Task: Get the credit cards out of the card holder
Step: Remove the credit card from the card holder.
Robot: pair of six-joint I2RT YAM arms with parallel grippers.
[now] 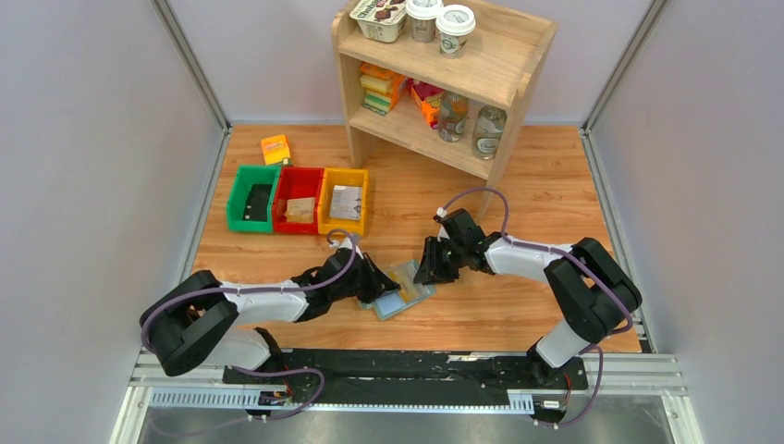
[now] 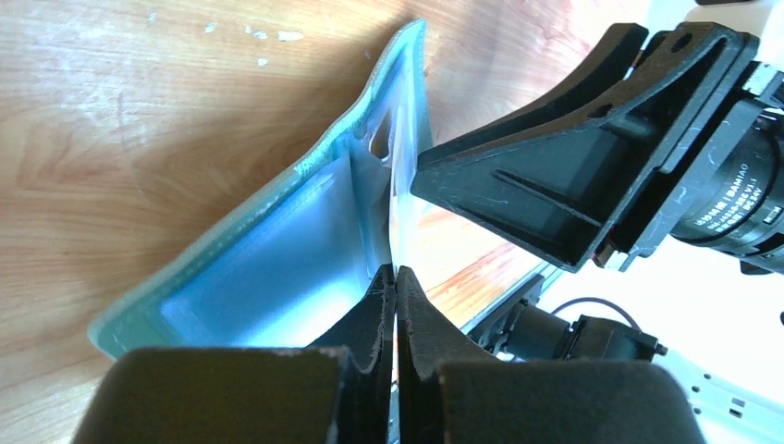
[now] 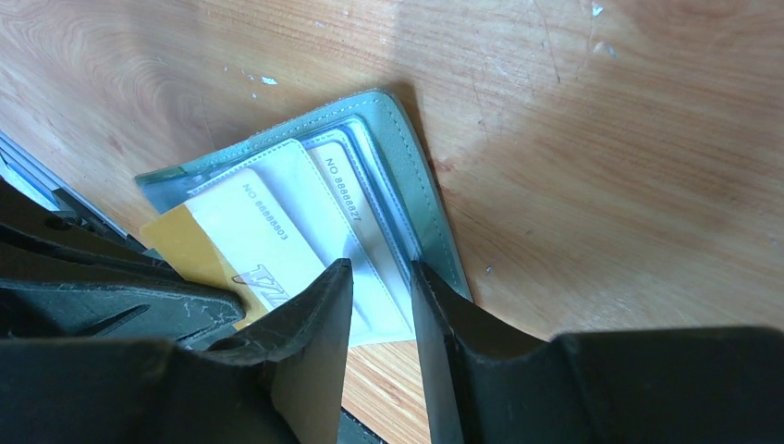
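Closest to the left wrist camera, the left gripper [image 2: 396,277] has its two black fingers pressed flat together on a thin pale edge of a card in the card holder [image 2: 277,268]. Beside the pinched card, the holder's blue-grey inner panel with its green border slopes down to the wooden table [image 2: 139,120]. The right gripper looms just beside it, on the right of that view.

Seen from the right wrist, the right gripper [image 3: 381,277] has its fingers spread with a clear gap between them, tips down over the open holder. Two white cards [image 3: 268,222] lie overlapped in the pockets, printed "NO 8888803" and "NO 8888827". The second one runs through the gap between the fingers (whether either pad touches it cannot be told). A yellow card [image 3: 176,242] sticks out from under the white ones at the left, partly hidden by the other arm's black finger.

From above, the holder lies near the front middle of the table, between the two grippers, which face each other across it, the left one at its left end and the right one at its right end. Farther back on the left, a green bin [image 1: 251,197], a red bin [image 1: 298,199] and a yellow bin [image 1: 343,201] stand touching in a row. An orange packet [image 1: 275,148] lies just behind them. A wooden shelf [image 1: 499,69] stands at the back, holding cups, jars and packets.
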